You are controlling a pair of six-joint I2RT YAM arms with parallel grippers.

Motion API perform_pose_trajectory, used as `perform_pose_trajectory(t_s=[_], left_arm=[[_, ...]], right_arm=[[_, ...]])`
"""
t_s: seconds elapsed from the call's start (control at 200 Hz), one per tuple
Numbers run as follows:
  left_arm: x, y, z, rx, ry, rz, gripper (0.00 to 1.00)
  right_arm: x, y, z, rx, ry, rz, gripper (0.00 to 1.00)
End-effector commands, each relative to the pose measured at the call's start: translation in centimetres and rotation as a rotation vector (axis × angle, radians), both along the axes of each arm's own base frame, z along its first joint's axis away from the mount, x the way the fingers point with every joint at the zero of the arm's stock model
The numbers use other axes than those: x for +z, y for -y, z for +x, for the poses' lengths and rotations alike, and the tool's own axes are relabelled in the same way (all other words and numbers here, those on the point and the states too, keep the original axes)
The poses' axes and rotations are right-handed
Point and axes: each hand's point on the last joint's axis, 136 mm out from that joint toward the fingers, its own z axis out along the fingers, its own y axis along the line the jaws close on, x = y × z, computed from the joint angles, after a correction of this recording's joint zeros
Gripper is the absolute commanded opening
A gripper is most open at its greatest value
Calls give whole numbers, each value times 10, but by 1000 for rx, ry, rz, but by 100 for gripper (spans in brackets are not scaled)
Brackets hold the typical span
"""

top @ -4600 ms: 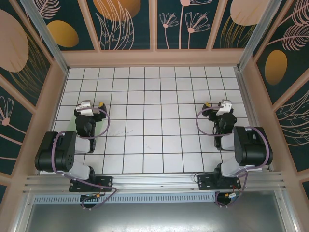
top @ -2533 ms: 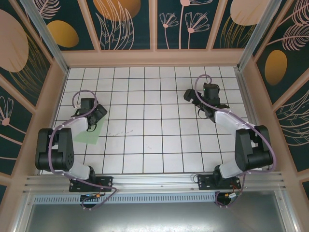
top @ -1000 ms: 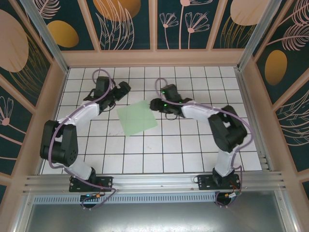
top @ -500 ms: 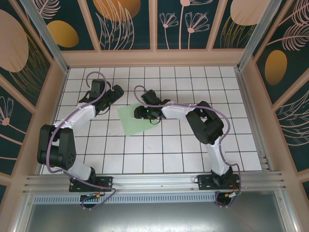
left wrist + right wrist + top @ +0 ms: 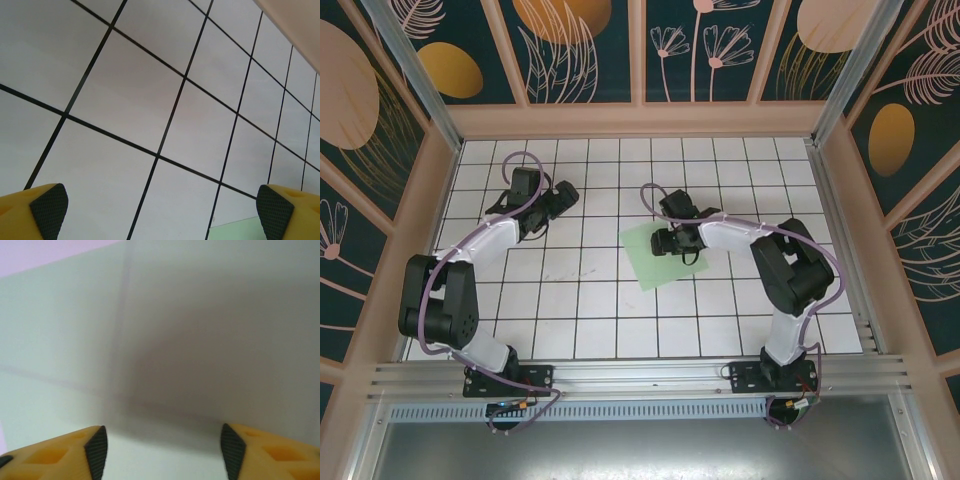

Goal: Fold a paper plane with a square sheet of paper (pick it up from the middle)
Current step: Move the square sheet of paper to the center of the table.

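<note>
Viewing from above, we find the square sheet of paper (image 5: 660, 268) flat on the gridded table (image 5: 590, 310), near its middle | right gripper (image 5: 663, 242) over the sheet's far half, jaws parted, nothing between them | left gripper (image 5: 567, 194) well apart to the left, jaws wide, empty.

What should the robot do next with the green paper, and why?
Probably close the right gripper gently to pinch up the middle of the square sheet of paper. The sheet lies flat and unfolded, and that gripper's jaws stand apart right over it, close to its surface, so a small squeeze looks like the step that comes before any folding.
</note>
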Motion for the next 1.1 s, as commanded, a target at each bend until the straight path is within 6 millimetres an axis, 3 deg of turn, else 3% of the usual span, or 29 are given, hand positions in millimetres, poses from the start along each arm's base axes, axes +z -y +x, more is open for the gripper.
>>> perform_pose_trajectory(t_s=[0.0, 0.12, 0.535, 0.851, 1.096], left_arm=[[-16, -1, -6, -16, -23, -4, 99], [-21, -1, -10, -21, -34, -4, 99], [-27, 7, -10, -49, -50, -42, 98], [-25, 11, -8, -60, -49, -61, 99], [-27, 14, -9, -70, -54, -71, 99]], right_arm=[[23, -3, -4, 11, 11, -84, 73], [10, -3, -10, 32, -11, -168, 86], [-22, -8, -13, 42, -108, -185, 92], [-62, 16, -29, 13, -213, -238, 81], [-53, 17, -21, -12, -197, -191, 71]])
